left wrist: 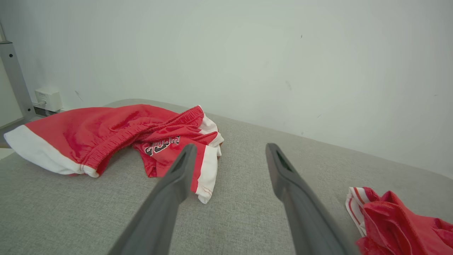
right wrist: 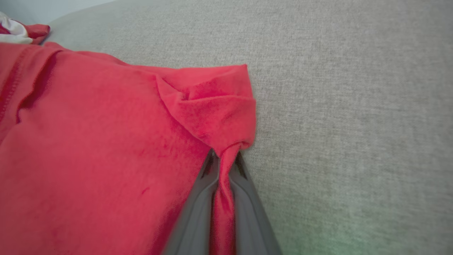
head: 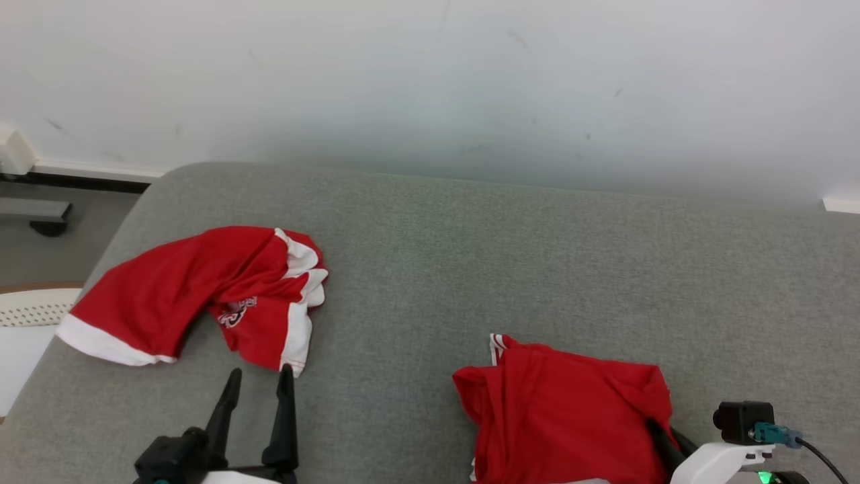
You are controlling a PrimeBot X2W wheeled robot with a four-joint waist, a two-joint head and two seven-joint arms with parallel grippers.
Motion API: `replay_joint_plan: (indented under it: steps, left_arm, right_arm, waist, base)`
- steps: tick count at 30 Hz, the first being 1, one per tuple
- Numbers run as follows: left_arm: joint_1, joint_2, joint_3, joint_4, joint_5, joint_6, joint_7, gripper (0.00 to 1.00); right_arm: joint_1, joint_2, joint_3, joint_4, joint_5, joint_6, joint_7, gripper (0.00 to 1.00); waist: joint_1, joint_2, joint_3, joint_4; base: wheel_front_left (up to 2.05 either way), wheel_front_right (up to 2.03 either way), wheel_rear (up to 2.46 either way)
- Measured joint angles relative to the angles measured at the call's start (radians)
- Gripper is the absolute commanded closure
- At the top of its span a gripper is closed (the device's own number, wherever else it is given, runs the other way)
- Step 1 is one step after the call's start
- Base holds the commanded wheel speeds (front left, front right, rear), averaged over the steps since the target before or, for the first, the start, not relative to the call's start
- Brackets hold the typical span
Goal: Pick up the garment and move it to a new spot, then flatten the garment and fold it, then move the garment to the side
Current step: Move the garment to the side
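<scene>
A red garment [head: 564, 410] lies crumpled on the grey fabric surface [head: 504, 269] at the lower right, with a striped white trim at its far corner. My right gripper [right wrist: 223, 157] is shut on a pinched fold at the garment's [right wrist: 106, 141] right corner; in the head view its dark fingers [head: 662, 433] dip into the cloth's right edge. My left gripper [head: 261, 376] stands open at the lower left, nothing between its fingers [left wrist: 184, 166]. Just beyond it lies a pair of red shorts [head: 175, 289] with white hems and a printed logo [left wrist: 161, 145]. The garment's trimmed corner [left wrist: 396, 223] shows at the lower right.
A white wall [head: 430, 81] rises right behind the grey surface. The surface's left edge drops to the floor, where a white perforated object [head: 33, 306] and a white wall box [head: 13, 151] sit. Bare grey fabric stretches between the two red pieces and across the far right.
</scene>
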Motion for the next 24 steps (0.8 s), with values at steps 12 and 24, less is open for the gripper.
replay_joint_plan:
  steps: [12,24]
  left_arm:
    - [-0.023,0.0,-0.057,-0.033,0.002,-0.009,0.0,0.0]
    - [-0.078,0.0,-0.191,-0.03,-0.012,-0.021,-0.001,0.0]
  right_arm:
    - [-0.139,-0.071,0.026,-0.005,0.013,0.0,-0.056,1.0]
    - [-0.219,-0.1,0.006,0.012,0.024,0.0,-0.099,1.0]
  waist:
    - [0.0,0.0,-0.014,-0.078]
    - [0.0001,0.0,0.008,-0.239]
  base:
    - [0.0,0.0,0.0]
    - [0.0,0.0,0.0]
